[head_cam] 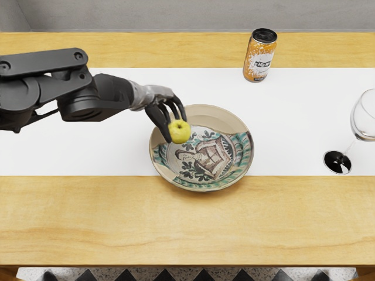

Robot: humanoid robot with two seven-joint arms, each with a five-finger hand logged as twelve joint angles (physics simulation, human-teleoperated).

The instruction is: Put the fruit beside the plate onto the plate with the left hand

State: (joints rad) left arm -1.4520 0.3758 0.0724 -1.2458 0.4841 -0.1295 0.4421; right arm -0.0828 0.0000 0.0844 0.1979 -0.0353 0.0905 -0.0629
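A small yellow-green fruit (180,130) is held by my left hand (170,120), whose dark fingers curl around it from above and behind. The hand and fruit hang over the left part of the painted plate (237,126), a round dish with a beige rim and a green, brown and white figure in the middle. I cannot tell whether the fruit touches the plate. The left arm reaches in from the picture's left edge. The right arm does not show.
An orange drink can (259,55) stands behind the plate at the back. A wine glass (354,136) with a dark base stands at the right edge. A white runner (293,129) crosses the wooden table (176,222).
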